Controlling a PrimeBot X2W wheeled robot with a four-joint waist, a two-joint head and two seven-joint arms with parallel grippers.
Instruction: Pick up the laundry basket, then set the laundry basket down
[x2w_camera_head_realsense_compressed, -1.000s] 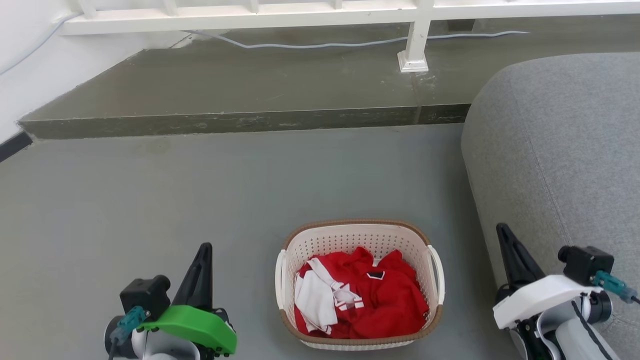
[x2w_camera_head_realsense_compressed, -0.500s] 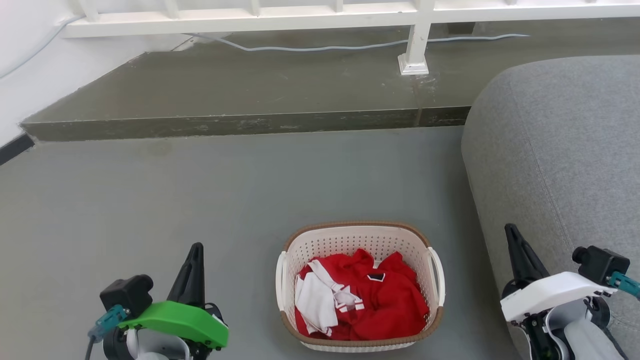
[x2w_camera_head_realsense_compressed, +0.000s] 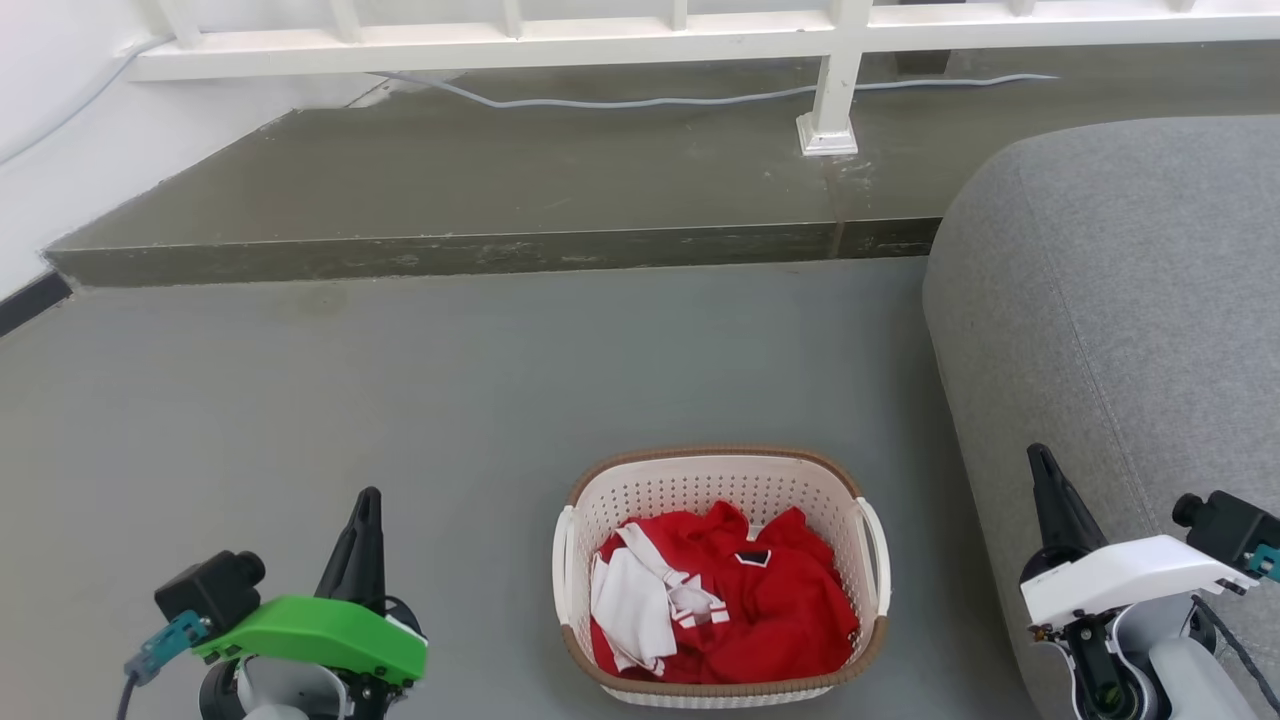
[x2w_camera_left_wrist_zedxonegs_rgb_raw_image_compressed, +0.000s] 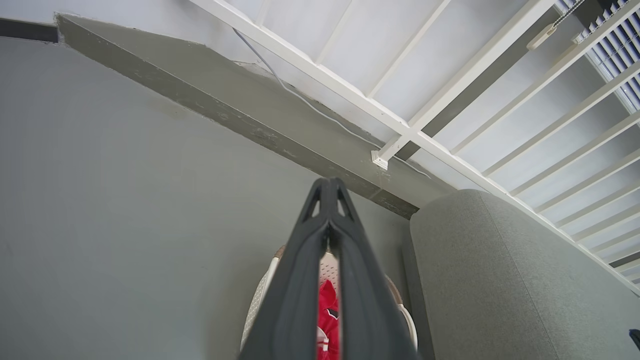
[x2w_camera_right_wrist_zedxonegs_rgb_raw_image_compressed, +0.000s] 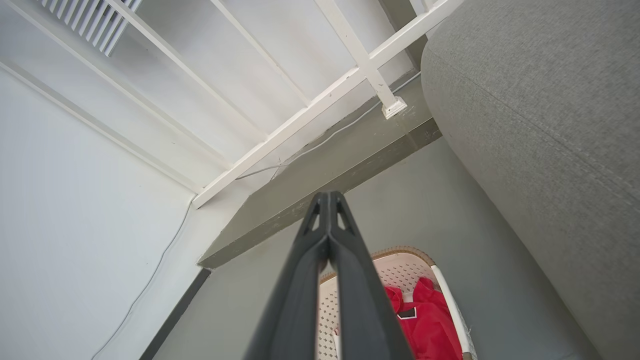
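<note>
The laundry basket (x2w_camera_head_realsense_compressed: 700, 480) stands on the grey floor at the bottom centre of the head view, cream perforated plastic with a brown rim and a white loop handle on each side. Red and white clothes (x2w_camera_head_realsense_compressed: 730, 605) lie inside it. My left gripper (x2w_camera_head_realsense_compressed: 367, 497) is shut and empty, well to the left of the basket. My right gripper (x2w_camera_head_realsense_compressed: 1040, 455) is shut and empty too, to the basket's right, in front of the sofa. Part of the basket (x2w_camera_left_wrist_zedxonegs_rgb_raw_image_compressed: 260, 307) shows behind the shut left gripper (x2w_camera_left_wrist_zedxonegs_rgb_raw_image_compressed: 329, 184), and the basket (x2w_camera_right_wrist_zedxonegs_rgb_raw_image_compressed: 405, 260) appears again behind the shut right gripper (x2w_camera_right_wrist_zedxonegs_rgb_raw_image_compressed: 327, 196).
A grey sofa (x2w_camera_head_realsense_compressed: 1130, 320) fills the right side, close to the basket. A raised concrete step (x2w_camera_head_realsense_compressed: 480, 245) runs across the back, with a white railing (x2w_camera_head_realsense_compressed: 830, 80) and a cable (x2w_camera_head_realsense_compressed: 620, 98) on it. A white wall (x2w_camera_head_realsense_compressed: 50, 130) stands at the left.
Both grippers have moved outward, away from the basket, the left leftward and the right rightward. The picture has shifted slightly downward. The basket rests in the same place on the floor.
</note>
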